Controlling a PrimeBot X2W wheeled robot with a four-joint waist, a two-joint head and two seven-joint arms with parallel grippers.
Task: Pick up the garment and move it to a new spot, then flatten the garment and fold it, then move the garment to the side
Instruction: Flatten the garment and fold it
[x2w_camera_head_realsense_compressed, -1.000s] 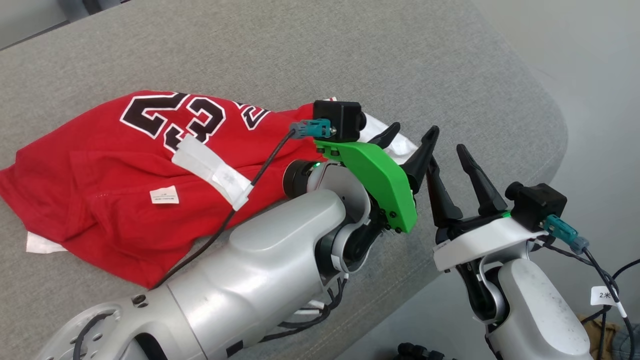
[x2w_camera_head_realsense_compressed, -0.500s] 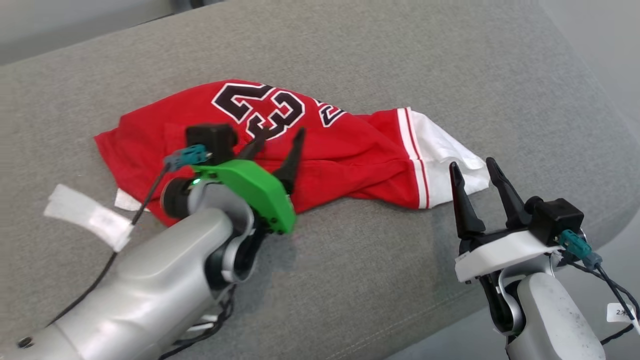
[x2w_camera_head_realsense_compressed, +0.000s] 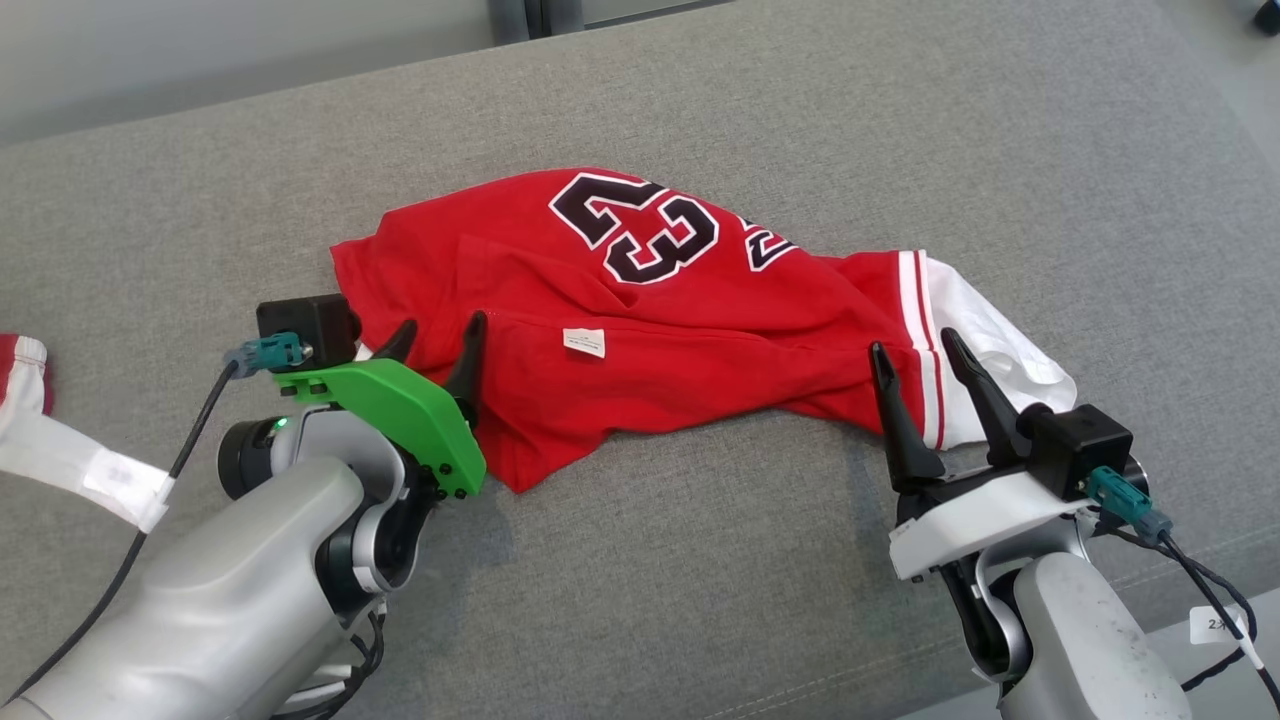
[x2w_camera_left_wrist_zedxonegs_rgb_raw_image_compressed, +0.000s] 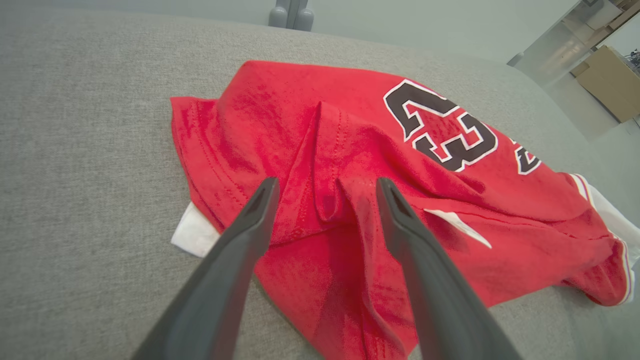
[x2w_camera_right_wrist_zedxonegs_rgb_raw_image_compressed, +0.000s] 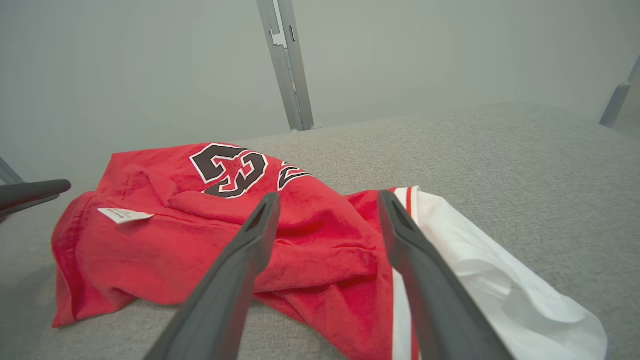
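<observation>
Left gripper (x2w_camera_head_realsense_compressed: 443, 322), fingers apart and empty, at the near left edge of the red garment (x2w_camera_head_realsense_compressed: 700, 330). Right gripper (x2w_camera_head_realsense_compressed: 912, 341), likewise spread and empty, at its near right, white-trimmed end. The garment lies crumpled on the grey cushion (x2w_camera_head_realsense_compressed: 700, 560), with its printed 23 on the far side.

A rumpled red garment (x2w_camera_left_wrist_zedxonegs_rgb_raw_image_compressed: 300, 115) numbered 23 lies on a grey cushion (x2w_camera_left_wrist_zedxonegs_rgb_raw_image_compressed: 85, 150). The left gripper (x2w_camera_left_wrist_zedxonegs_rgb_raw_image_compressed: 326, 185) frames a fold between its spread fingers.
</observation>
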